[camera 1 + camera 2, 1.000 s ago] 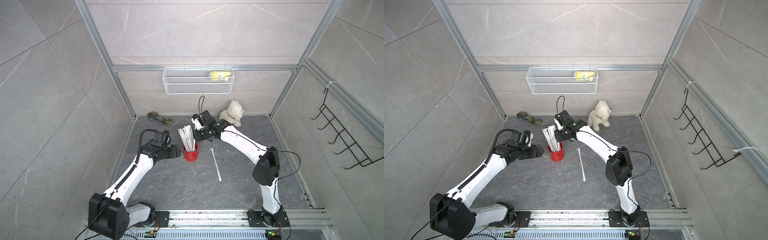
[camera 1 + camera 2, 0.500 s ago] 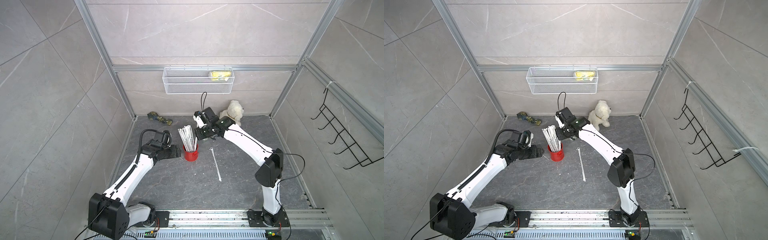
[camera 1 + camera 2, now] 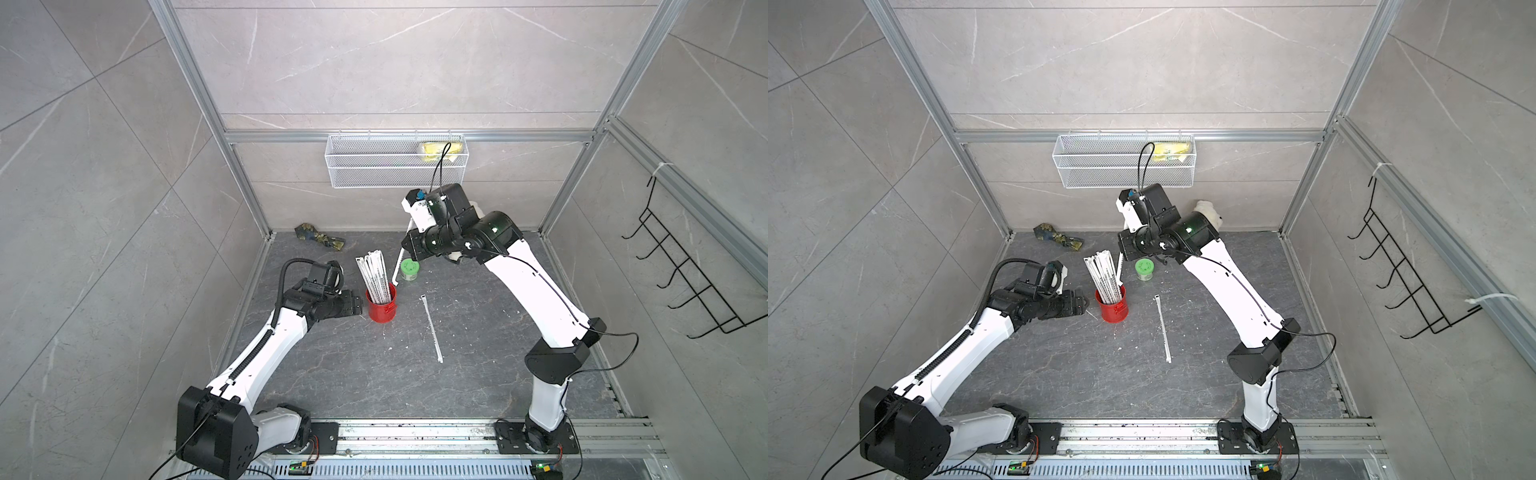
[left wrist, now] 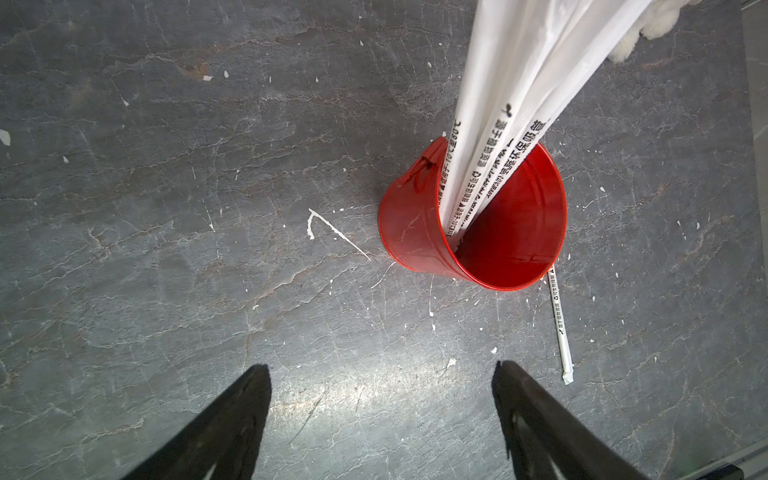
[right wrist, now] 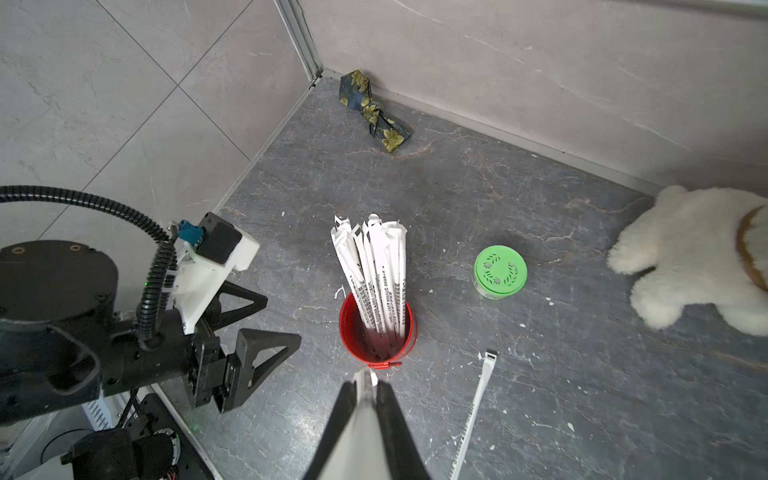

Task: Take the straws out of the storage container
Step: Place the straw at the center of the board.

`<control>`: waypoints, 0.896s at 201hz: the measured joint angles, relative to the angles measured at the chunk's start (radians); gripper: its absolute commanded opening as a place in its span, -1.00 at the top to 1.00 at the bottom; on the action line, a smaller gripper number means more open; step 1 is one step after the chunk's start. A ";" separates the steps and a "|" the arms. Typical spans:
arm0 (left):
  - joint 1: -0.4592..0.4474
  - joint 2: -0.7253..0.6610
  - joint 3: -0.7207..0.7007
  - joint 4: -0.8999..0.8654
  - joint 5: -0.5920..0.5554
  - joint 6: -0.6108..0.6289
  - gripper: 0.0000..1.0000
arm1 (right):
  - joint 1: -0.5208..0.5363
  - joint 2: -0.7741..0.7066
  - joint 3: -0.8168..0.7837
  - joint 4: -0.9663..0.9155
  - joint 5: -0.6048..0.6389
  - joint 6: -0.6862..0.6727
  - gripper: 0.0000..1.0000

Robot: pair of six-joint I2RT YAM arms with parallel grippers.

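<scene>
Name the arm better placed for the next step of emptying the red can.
Right. The right gripper is shut on one straw above the red can; the left gripper stands open beside the can, holding nothing.

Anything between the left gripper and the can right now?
Nothing visible. In the left wrist view only floor lies between the open left gripper and the can; the loose straw lies off to one side.

The can [image 4: 409, 224] is glossy metal, the straws [image 4: 519, 83] matt paper, the floor [image 4: 166, 208] rough and stone-like.
</scene>
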 measured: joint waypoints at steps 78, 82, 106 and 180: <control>0.000 -0.011 0.000 -0.003 0.002 0.000 -0.78 | 0.000 0.071 0.161 -0.256 0.000 -0.003 0.74; 0.000 -0.011 0.000 -0.003 0.002 0.000 -0.78 | 0.000 0.076 0.160 -0.266 0.001 -0.003 0.74; 0.000 -0.011 0.000 -0.006 0.010 0.000 -0.78 | 0.000 0.095 0.127 -0.305 0.005 -0.003 0.74; -0.001 -0.011 0.001 -0.019 0.016 0.000 -0.78 | -0.006 0.128 -0.175 -0.326 0.039 0.001 0.74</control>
